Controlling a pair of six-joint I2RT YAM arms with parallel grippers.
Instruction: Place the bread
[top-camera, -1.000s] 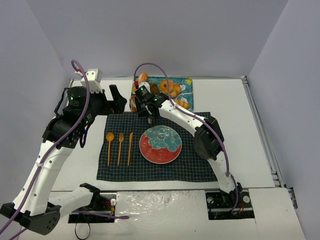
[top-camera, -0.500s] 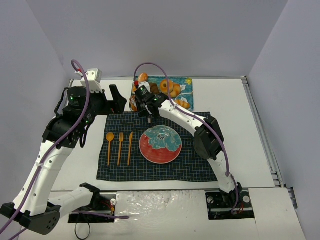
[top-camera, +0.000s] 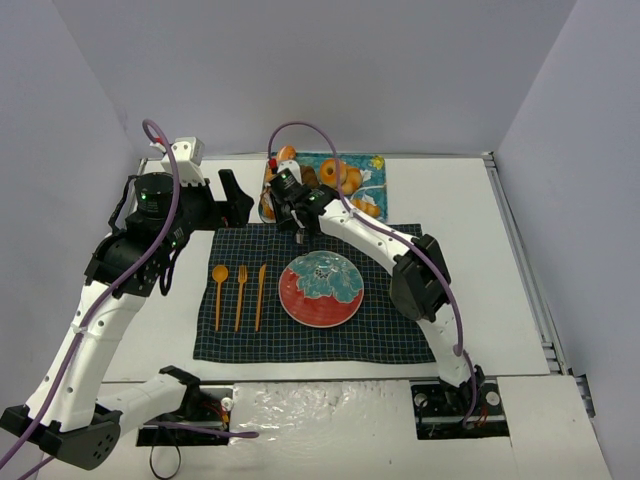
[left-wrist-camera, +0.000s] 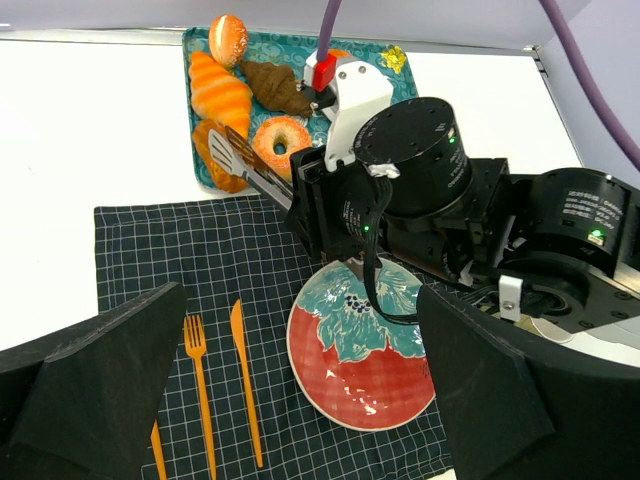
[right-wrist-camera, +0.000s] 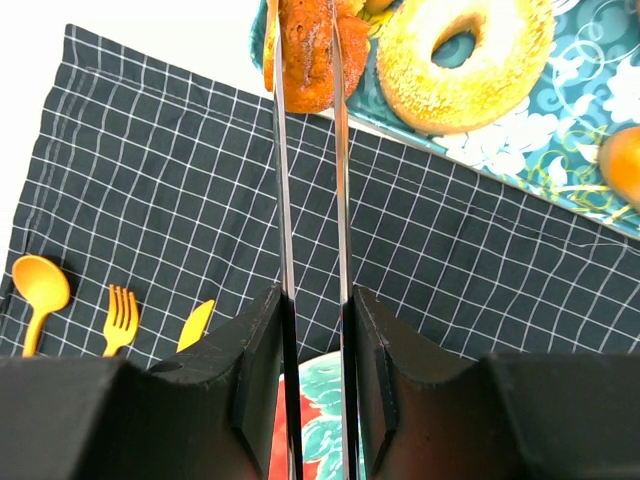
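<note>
The left pincer (top-camera: 238, 200) hangs over the far edge of the checked cloth (right-wrist-camera: 150, 180) w/ its fingers wide apart, holding nothing. Next to the right, the bread (right-wrist-camera: 308, 55) is at the near-left corner of the tray (right-wrist-camera: 530, 140), btw. the two thin blades of the tongs (right-wrist-camera: 283, 200). The right pincer (right-wrist-camera: 313, 340) is pressed together on the arms of the tongs. Whether the roll is lifted or rests on the tray, I cannot tell. I judge it light and soft inside, w/ a smooth crust that prob. slips on metal; too much squeeze would dent it. The best hold is across its middle, the short way, so it does not tip. Just right of it lies a donut (right-wrist-camera: 500, 70). The plate (top-camera: 320, 290) stands nearer, on the cloth.
</note>
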